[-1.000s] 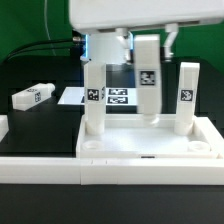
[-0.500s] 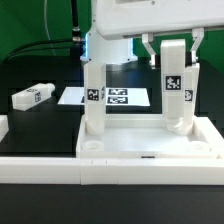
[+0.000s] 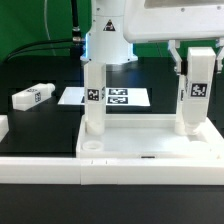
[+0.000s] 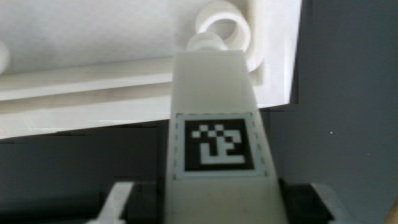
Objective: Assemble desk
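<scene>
The gripper (image 3: pixel 199 70) is clamping the held leg (image 3: pixel 199 92) upright, its fingers (image 4: pixel 125 205) pressing the leg's two sides. The leg is hanging over the tabletop (image 3: pixel 140 140)'s near corner on the exterior view's right, its tip pointing toward a round socket (image 4: pixel 221 36). A corner leg (image 3: pixel 190 122) is standing just behind the held leg. A standing leg (image 3: pixel 94 100) is rising at 9 o'clock, with a loose leg (image 3: pixel 32 96) lying beyond it.

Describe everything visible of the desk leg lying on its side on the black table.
The loose leg is a short, square-sectioned white bar, plastic-looking, with a black-and-white marker tag on its side. It lies flat and slanted on the black table at the exterior view's left, apart from the tabletop and the marker board. Only the table touches it; the pincer is elsewhere, shut on another leg.
</scene>
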